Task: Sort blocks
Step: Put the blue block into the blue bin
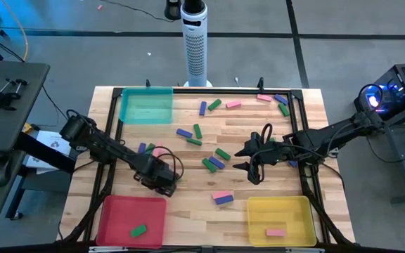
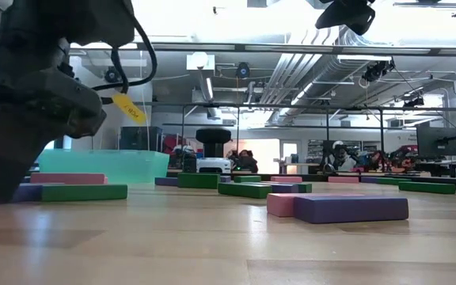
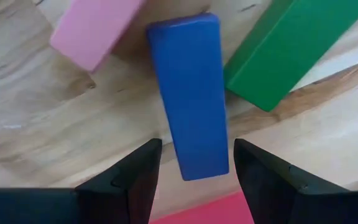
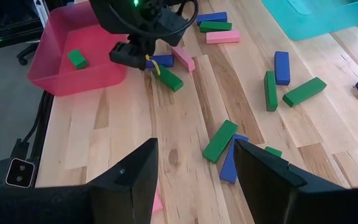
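Observation:
A blue block (image 3: 192, 93) lies flat on the wooden table just beside the red tray (image 1: 121, 211). A pink block (image 3: 95, 28) and a green block (image 3: 291, 46) lie close on either side of it. My left gripper (image 3: 197, 144) points down over it, open, one finger on each side of the block's near end with a gap to each finger. From the right wrist view the same gripper (image 4: 143, 53) stands over that blue block (image 4: 161, 60). My right gripper (image 1: 255, 167) hangs open above the table's right middle, holding nothing.
Loose blue, green and pink blocks lie scattered over the table's middle and far side. The red tray holds a green block (image 1: 139, 230). The yellow tray (image 1: 297, 211) holds a pink block (image 1: 275, 232). A teal tray (image 1: 146, 107) stands at the far left.

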`<state>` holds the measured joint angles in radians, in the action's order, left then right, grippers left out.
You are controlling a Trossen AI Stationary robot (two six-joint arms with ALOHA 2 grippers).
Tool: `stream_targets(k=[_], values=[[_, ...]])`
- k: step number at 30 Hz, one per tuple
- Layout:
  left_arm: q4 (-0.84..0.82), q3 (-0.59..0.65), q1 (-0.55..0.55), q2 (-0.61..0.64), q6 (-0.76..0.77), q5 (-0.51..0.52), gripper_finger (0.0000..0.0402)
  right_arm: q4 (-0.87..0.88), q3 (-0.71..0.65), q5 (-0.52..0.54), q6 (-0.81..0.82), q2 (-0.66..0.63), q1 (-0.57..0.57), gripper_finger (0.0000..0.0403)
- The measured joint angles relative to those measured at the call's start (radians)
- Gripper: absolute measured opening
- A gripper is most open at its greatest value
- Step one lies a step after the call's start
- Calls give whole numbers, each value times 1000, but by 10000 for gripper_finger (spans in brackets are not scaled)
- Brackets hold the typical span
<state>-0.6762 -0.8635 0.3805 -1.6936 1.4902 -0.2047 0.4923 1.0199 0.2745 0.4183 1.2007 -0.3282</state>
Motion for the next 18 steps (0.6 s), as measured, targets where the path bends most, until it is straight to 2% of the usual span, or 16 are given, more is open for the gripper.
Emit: stream_targets(k=[3, 6, 10, 12, 15, 18], values=[[-22, 0, -2, -12, -18, 3, 192, 0, 0, 0, 0, 0, 0, 188], [-34, 1, -9, -3, -54, 22, 169, -1, 0, 0, 0, 0, 0, 188], [-65, -12, -22, 12, -133, 41, 102, -1, 0, 0, 0, 0, 0, 188], [-112, -31, -27, 20, -179, 82, 62, -2, 0, 0, 0, 0, 0, 188], [-212, -96, -29, 44, -235, 128, 55, -3, 0, 2, 0, 0, 0, 188], [-313, -211, -27, 87, -292, 166, 55, -3, 0, 12, 3, 0, 0, 188]])
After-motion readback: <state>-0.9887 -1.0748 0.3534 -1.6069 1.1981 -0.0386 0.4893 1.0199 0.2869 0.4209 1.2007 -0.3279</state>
